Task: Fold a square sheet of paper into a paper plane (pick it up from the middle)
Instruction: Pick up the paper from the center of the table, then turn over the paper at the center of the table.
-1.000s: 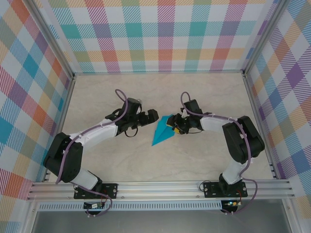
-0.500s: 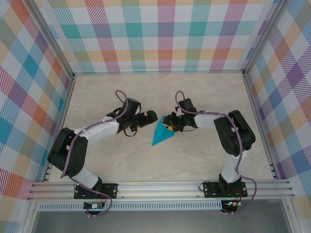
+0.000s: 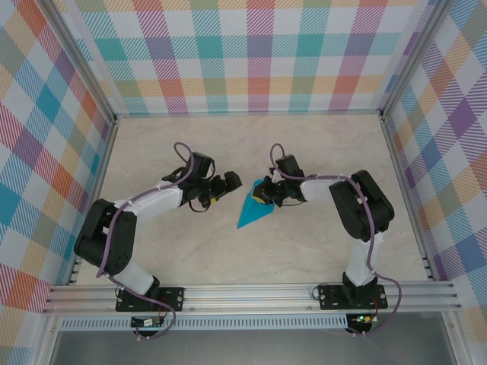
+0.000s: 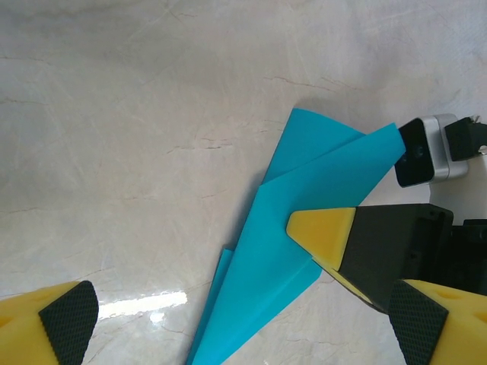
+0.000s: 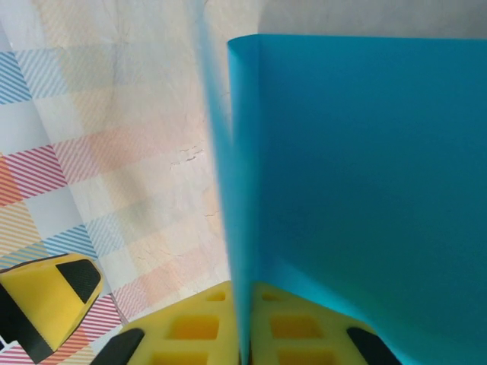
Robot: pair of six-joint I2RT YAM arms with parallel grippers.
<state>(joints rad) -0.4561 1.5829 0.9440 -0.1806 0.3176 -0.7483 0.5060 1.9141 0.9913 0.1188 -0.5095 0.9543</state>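
While right gripper [image 3: 262, 195] clamps shut on wide tail of teal paper plane [image 3: 253, 207], nose points away from it, seemingly resting on table [image 3: 319, 148]. Left gripper [image 3: 233, 184] spread wide, empty, just across tail from right gripper. Paper light, limp, crease-prone; best hold at folded spine, mid-length.

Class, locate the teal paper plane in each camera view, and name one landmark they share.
Top external: paper plane at centre, between the arms.
Left wrist: paper plane lower centre, running up-right.
Right wrist: paper plane across the right half.
Shared landmark: right gripper, clamped on it.
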